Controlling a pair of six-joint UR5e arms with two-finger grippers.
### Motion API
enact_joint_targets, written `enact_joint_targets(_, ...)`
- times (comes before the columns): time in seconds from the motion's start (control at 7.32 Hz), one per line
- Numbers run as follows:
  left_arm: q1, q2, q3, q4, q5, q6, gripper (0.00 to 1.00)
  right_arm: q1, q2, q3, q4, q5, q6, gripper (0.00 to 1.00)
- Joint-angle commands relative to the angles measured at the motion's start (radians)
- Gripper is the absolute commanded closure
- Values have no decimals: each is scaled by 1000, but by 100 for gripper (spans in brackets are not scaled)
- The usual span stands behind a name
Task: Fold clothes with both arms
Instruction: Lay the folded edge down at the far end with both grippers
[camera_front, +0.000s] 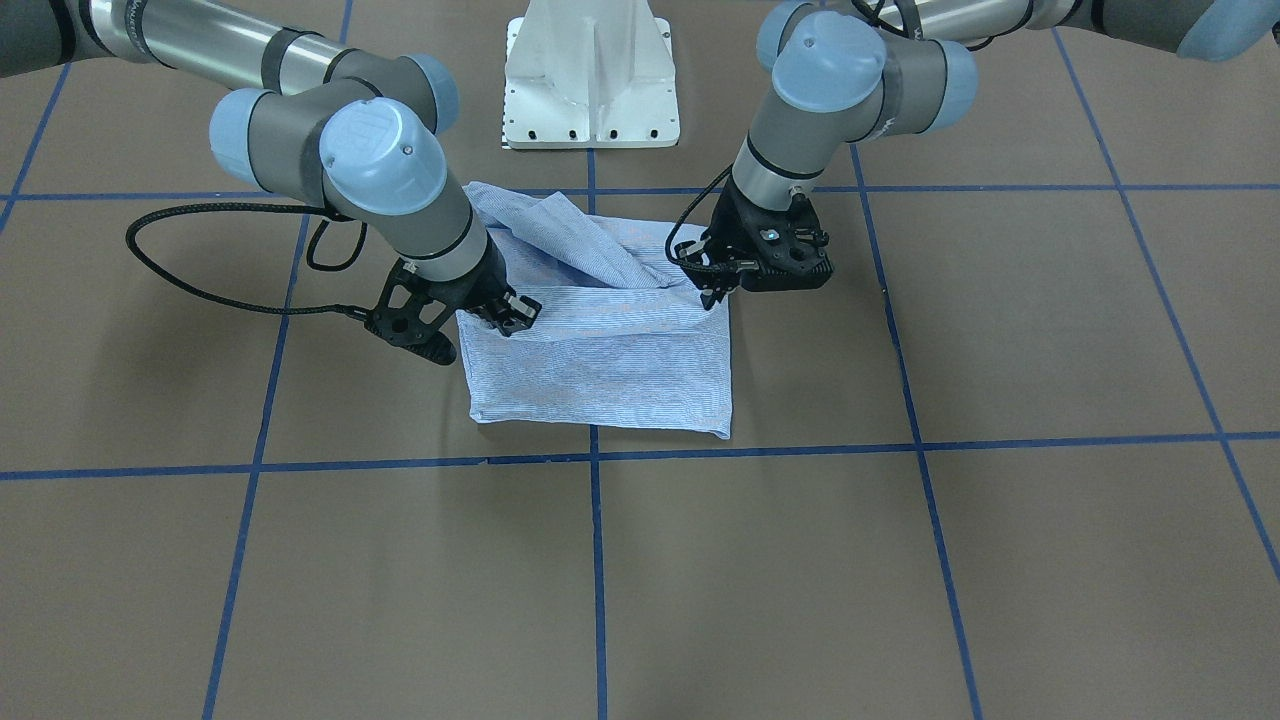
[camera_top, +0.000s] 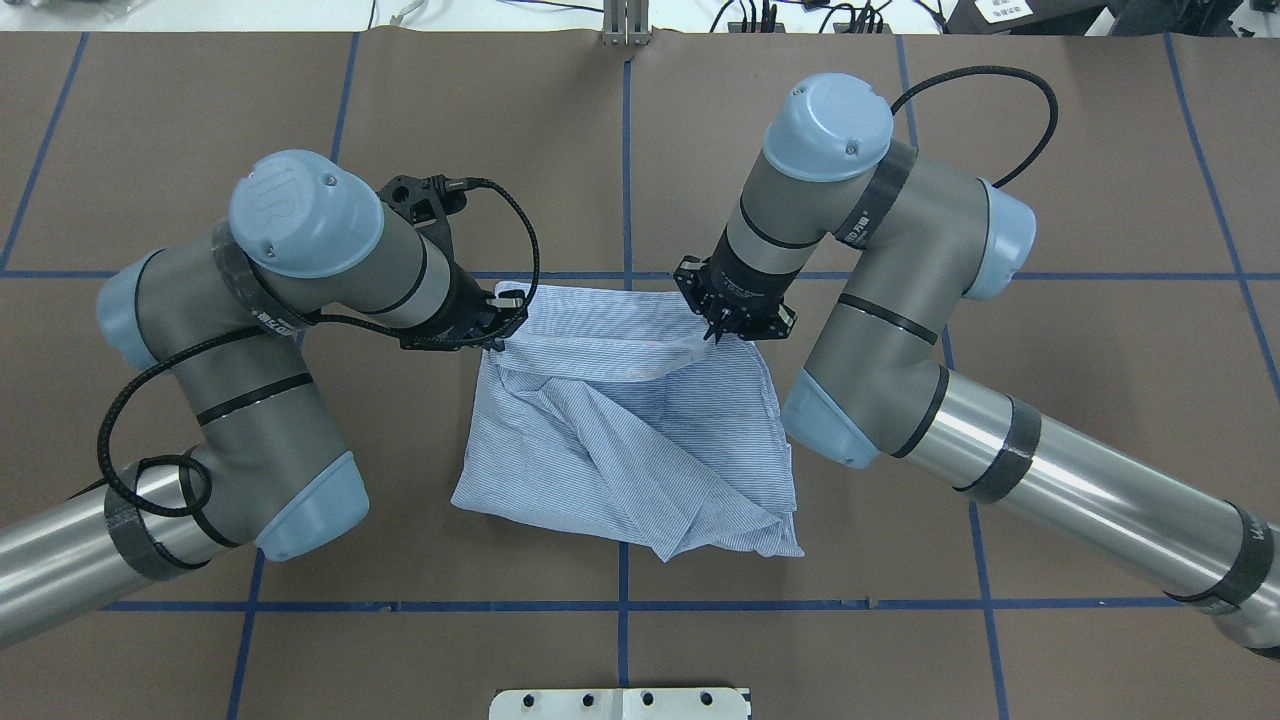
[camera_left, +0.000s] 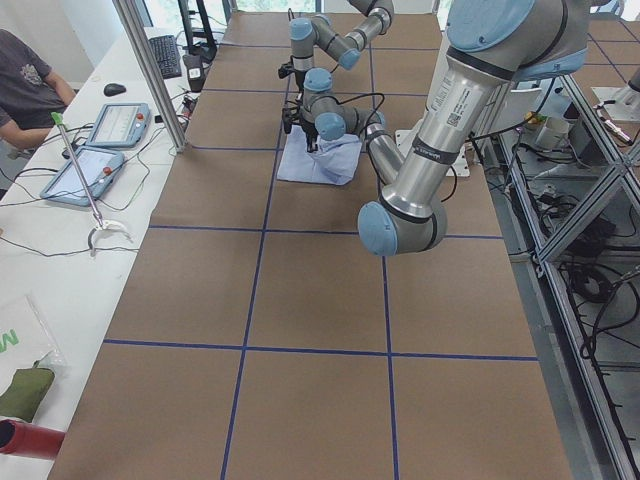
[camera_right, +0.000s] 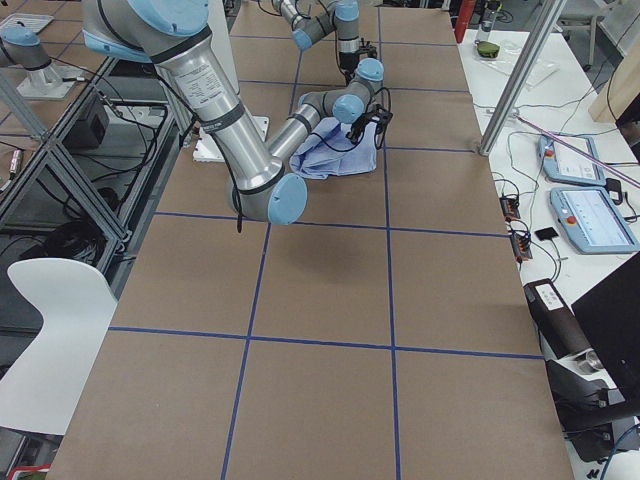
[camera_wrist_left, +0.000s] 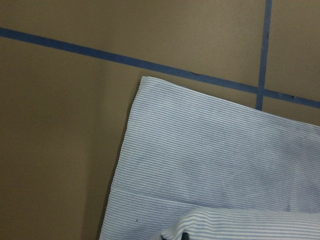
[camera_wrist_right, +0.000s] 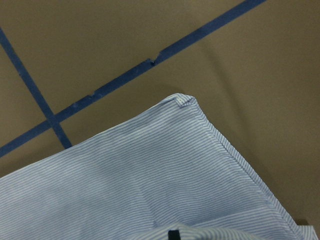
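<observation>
The light blue-and-white striped shirt (camera_front: 600, 360) (camera_top: 620, 450) lies folded into a rough square at the table's middle. My left gripper (camera_top: 503, 322) (camera_front: 712, 290) is shut on a raised fold at the shirt's left side. My right gripper (camera_top: 730, 330) (camera_front: 510, 318) is shut on the same fold at the right side. The fold hangs slack between them, just above the lower layer. Both wrist views look down on a flat far corner of the shirt (camera_wrist_left: 215, 160) (camera_wrist_right: 150, 190), with lifted cloth at the bottom edge. The fingertips are mostly hidden by fabric.
The white pedestal base (camera_front: 592, 90) stands on the robot's side of the shirt. Blue tape lines (camera_top: 627, 150) grid the brown table. A seated person (camera_left: 25, 80) and control tablets (camera_left: 95, 170) are at a side bench. A white chair (camera_right: 50, 330) stands off the table.
</observation>
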Motion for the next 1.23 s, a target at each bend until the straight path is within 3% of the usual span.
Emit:
enact_joint_targets(0.0, -18, -16, 85, -81, 1, 3, 100, 1, 45, -77, 9, -1, -19, 100)
enact_joint_targets(0.68, -26, -16, 108, -92, 1, 5, 100, 6, 49, -134, 80, -20, -36, 100)
enact_joint_targets(0.82, -26, -16, 110, -92, 2, 2, 100, 6, 52, -134, 82, -22, -37, 60)
enact_joint_targets(0.96, -26, -16, 117, -99, 2, 2, 47, 7, 52, -134, 89, -31, -39, 1)
enact_joint_targets(1.09, -27, -16, 126, -113, 7, 0, 0, 27, 46, -134, 114, -25, -62, 0)
